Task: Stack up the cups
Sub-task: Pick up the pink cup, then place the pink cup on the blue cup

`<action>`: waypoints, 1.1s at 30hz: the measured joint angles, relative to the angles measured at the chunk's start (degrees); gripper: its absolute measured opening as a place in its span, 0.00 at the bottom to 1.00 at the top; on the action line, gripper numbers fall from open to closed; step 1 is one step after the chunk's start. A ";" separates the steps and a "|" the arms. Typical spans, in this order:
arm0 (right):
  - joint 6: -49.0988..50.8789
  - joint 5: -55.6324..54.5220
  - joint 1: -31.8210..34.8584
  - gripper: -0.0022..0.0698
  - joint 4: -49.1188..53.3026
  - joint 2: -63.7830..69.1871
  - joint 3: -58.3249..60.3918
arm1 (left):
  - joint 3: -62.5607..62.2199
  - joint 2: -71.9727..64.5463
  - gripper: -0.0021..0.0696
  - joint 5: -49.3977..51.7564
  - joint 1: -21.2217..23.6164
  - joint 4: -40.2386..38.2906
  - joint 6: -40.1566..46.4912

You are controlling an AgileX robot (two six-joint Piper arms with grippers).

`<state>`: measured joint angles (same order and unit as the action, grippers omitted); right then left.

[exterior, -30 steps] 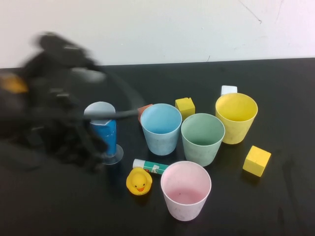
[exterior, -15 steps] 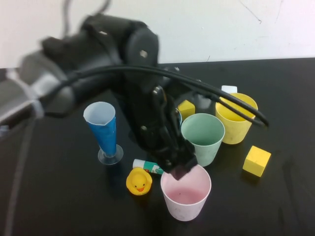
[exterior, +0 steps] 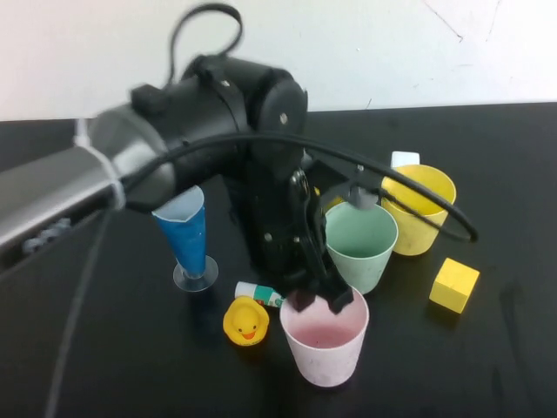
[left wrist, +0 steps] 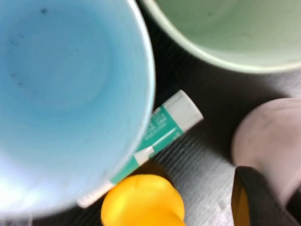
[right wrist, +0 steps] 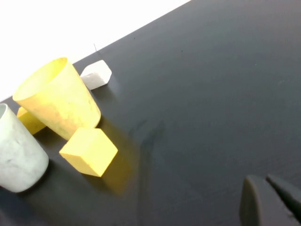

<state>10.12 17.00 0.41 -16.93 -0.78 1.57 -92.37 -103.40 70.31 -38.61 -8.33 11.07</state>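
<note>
The left end effector (exterior: 318, 302) pinched the pink cup's (exterior: 325, 341) rim, just before the green cup (exterior: 359, 246); the right end effector (right wrist: 270, 200) sat pressed together above the table (right wrist: 211, 94).

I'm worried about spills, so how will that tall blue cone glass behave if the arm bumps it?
The blue cone glass looks top-heavy: wide mouth, narrow stem, small clear foot, so it probably tips easily. The left gripper works at the pink cup, apart from it; the right gripper is parked far off.
</note>
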 joint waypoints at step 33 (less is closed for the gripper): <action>-0.67 -0.10 0.00 0.03 0.00 0.00 0.00 | -5.78 7.14 0.04 -11.62 7.58 12.09 -15.37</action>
<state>9.44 16.90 0.41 -16.93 -0.78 1.57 -98.15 -96.25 58.70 -31.03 3.76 -4.30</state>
